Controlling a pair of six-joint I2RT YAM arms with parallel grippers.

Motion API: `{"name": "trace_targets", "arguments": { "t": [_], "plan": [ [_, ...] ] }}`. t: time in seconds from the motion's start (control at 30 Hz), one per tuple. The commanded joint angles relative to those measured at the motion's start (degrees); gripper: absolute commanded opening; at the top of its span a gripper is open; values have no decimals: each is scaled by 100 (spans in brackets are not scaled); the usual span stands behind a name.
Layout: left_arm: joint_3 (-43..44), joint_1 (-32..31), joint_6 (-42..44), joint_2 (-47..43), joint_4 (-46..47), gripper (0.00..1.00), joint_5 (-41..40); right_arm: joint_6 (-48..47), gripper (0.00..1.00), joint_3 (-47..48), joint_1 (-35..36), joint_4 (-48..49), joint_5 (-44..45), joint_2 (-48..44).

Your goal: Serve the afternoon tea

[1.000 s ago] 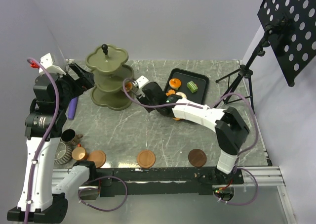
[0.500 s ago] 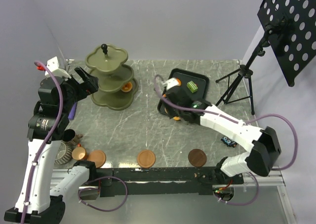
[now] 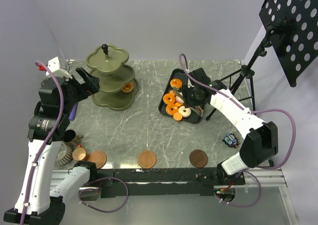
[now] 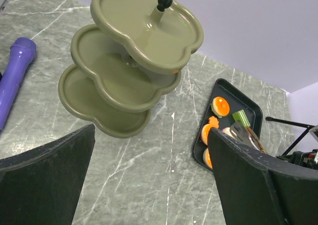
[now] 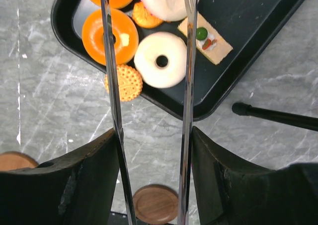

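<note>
From my station, the grey marble-veined tabletop (image 3: 149,130) carries the olive-green three-tier stand (image 3: 112,86) at ten o'clock and the black rectangular tray (image 5: 258,16) at one o'clock. A purple plastic cylinder (image 4: 17,66) lies at nine, three round brown saucers (image 3: 147,159) line the six o'clock edge, and three small cups (image 3: 79,154) cluster at eight.

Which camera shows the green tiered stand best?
Left wrist view: the stand is close, all three tiers clear. The top view shows it smaller, from above; the right wrist view misses it.
</note>
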Motion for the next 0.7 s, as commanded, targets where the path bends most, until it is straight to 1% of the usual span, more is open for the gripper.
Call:
{"name": "trace_targets", "arguments": {
  "t": [0.0, 0.17, 0.33, 0.67],
  "plan": [
    [71, -28, 57, -28, 189, 100, -27, -198, 62, 330, -202, -392, -348, 39],
    [97, -28, 57, 34, 259, 100, -9, -269, 64, 252, -246, -472, -182, 101],
    [71, -36, 22, 69, 303, 100, 52, -304, 64, 58, -361, -314, -313, 109],
    [80, -36, 31, 43, 268, 100, 26, -400, 66, 269, -414, -278, -261, 460]
  ]
}}
